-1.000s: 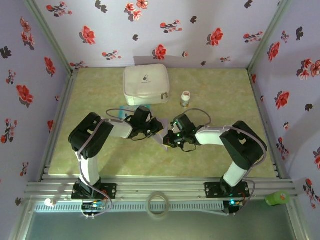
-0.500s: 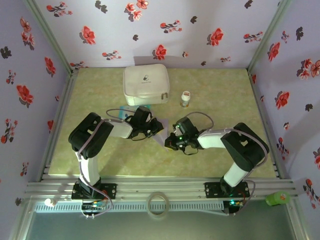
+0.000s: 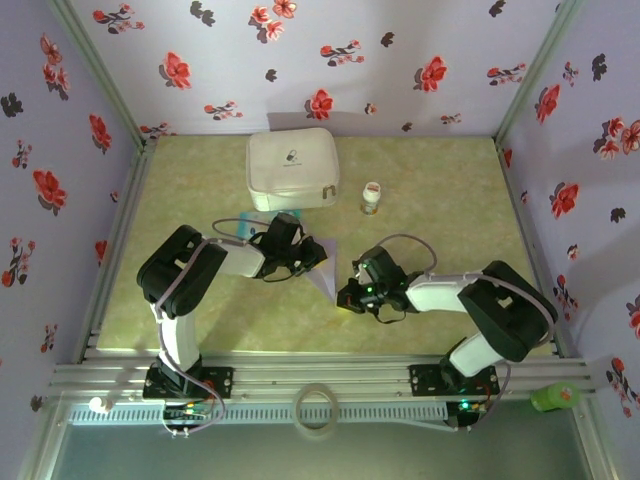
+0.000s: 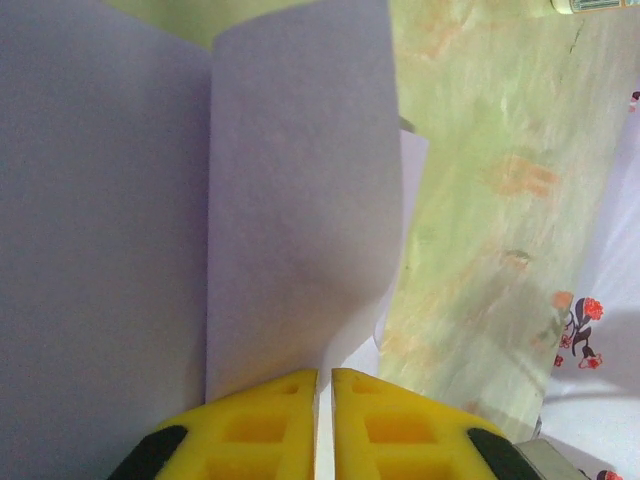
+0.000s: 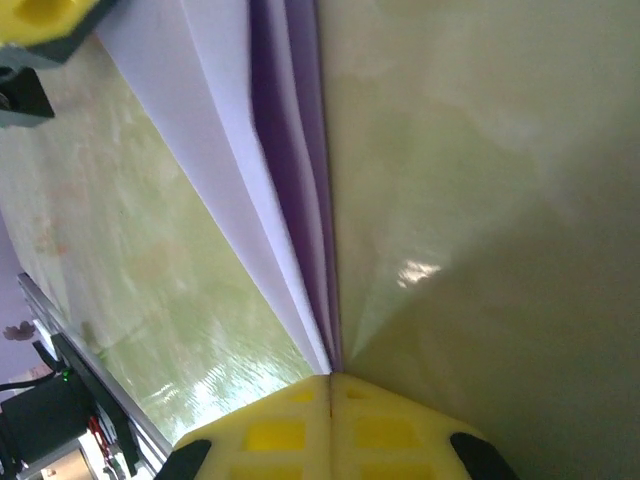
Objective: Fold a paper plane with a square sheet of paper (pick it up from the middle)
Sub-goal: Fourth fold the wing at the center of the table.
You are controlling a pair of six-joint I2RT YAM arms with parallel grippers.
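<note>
Two robot arms meet near the middle of a pale green table [image 3: 450, 200], sharing a half-formed lavender paper plane [image 3: 323, 276] between them. The left gripper [image 3: 303, 258] holds the wider end. The right gripper [image 3: 348, 296], nearer the front edge, holds the narrow pointed end.

On the left wrist camera, yellow fingertips [image 4: 260, 420] are pressed almost together with a thin sliver of paper between them, and broad lavender flaps rise ahead. On the right wrist camera, the right arm's yellow pads [image 5: 270, 430] are clamped tight where several stacked folds run together into a point. Both tools appear to be gripping the paper.

A white zip case [image 3: 292, 168] and a small bottle [image 3: 371, 197] stand farther back, well apart from the work.

The paper looks very light, thin and floppy. Loose flaps will probably sag or spring open, and a hard pull between the two arms could tear or crumple it. The layered centre crease looks stiffest, so it is likely the safest place to pinch, with gentle, steady pressure.
</note>
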